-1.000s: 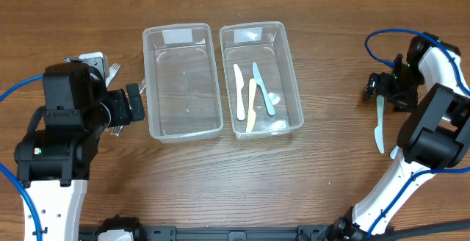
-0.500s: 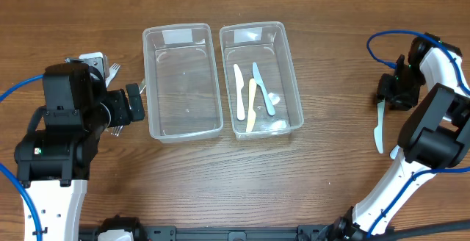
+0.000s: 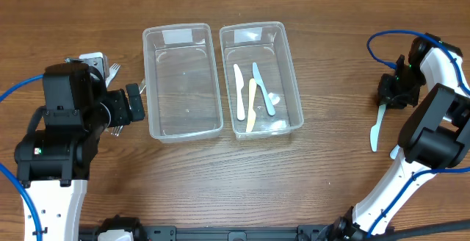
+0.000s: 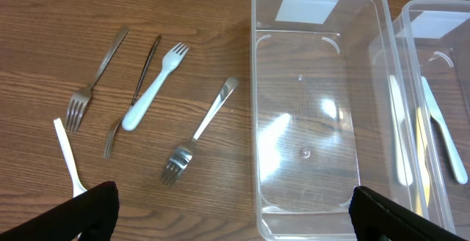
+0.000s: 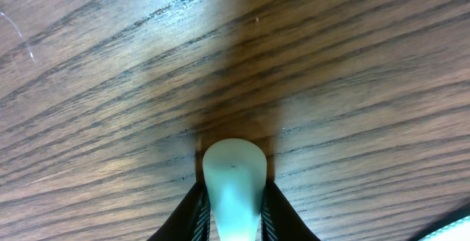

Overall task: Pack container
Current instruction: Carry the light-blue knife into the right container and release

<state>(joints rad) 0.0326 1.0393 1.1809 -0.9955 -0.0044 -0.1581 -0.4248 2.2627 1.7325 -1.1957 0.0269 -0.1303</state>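
Right fingers [image 5: 178, 227]: are clamping one end of the pale blue knife [image 3: 376, 128], out at the desk's [image 3: 330, 182] right side.
Long axis: is trailing from the grip back toward the robot's base.
Knife container [image 3: 295, 94]: is sitting well apart, toward the middle, nearer this arm.
Left fingers [image 4: 81, 215]: are gaping, holding nothing.

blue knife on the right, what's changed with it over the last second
The right hand slid toward the table's right edge and closed on the blue knife; the knife's free end swung left. The left hand, forks and both containers stayed put.
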